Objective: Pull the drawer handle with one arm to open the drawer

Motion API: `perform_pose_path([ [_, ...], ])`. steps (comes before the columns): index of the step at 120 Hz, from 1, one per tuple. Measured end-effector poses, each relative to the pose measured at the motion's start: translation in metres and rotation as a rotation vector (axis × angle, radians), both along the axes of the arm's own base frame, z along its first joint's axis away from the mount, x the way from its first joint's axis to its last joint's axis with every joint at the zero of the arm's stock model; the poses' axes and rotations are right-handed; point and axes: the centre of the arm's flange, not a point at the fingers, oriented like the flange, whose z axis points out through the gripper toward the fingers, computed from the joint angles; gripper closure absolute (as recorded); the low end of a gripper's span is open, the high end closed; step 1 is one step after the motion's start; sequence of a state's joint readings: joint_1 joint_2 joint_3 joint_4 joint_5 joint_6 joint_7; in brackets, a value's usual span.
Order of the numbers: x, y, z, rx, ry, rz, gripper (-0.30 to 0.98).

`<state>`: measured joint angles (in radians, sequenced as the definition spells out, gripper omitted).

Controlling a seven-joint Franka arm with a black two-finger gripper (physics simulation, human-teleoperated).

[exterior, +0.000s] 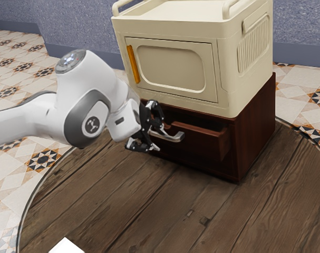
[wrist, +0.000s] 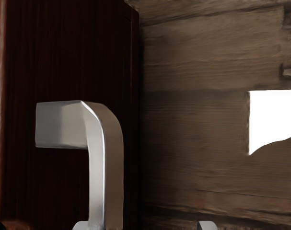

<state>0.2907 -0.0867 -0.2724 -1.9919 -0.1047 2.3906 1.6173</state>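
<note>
Metal, smooth and rigid by the look of it, the handle (exterior: 174,138) should take our pull without bending, though its polish may let us slip. It stands out from the front of the drawer (exterior: 201,145), which already sits partly out of the brown cabinet (exterior: 254,129), below the cream box (exterior: 173,68), on the wooden floor. Our pincer (exterior: 162,140) is spread at the handle, the bar passing between its tips: one fingertip (wrist: 81,225) lies on the drawer side, right by the bar, the other well clear. We judge the bar's middle the best place to hook or close, pulling straight out from the front. The drawer looks like solid wood, so we expect moderate weight and some drag; a skewed tug could bind it.
</note>
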Motion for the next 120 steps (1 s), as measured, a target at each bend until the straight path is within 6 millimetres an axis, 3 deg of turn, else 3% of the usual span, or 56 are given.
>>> perform_pose_path([
  [56,-0.024,0.008,0.0,0.001,-0.003,0.055,0.65],
  [120,-0.052,0.006,-0.002,0.008,-0.01,0.088,0.59],
])
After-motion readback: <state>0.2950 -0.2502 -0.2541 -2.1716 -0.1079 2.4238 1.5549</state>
